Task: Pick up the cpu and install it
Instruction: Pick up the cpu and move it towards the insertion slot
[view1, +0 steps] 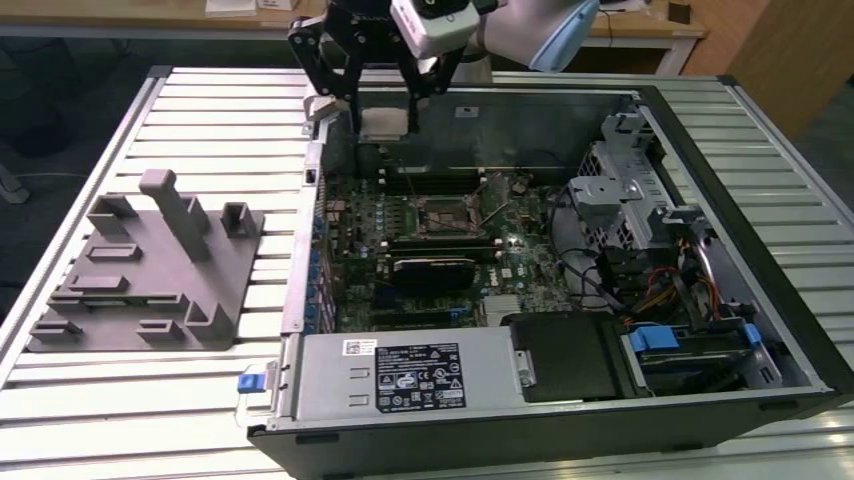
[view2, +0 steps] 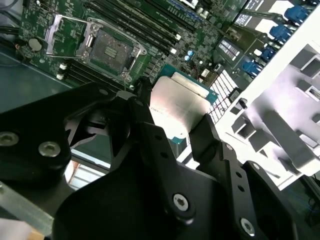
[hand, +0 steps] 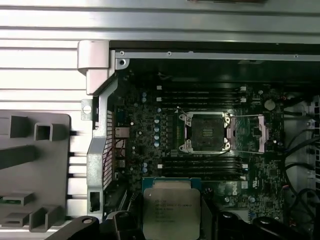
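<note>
My gripper (view1: 384, 120) hangs above the far left corner of the open computer case (view1: 747, 150), shut on the cpu (view1: 384, 114), a small square chip with a silvery top. In both wrist views the cpu (hand: 171, 207) (view2: 176, 102) sits flat between the two black fingers (view2: 150, 130). The motherboard socket (view1: 447, 215) lies below and toward the exterior view's right of the chip, dark and bare inside, with its metal frame swung open (hand: 206, 132) (view2: 111, 49).
The grey fixture (view1: 147, 270) stands on the slatted table (view1: 200, 110) at the exterior view's left of the case. Inside the case are memory slots (hand: 200, 92), a black card (view1: 434, 270), a power supply (view1: 400, 375), a drive cage (view1: 627, 180) and loose cables (view1: 667, 290).
</note>
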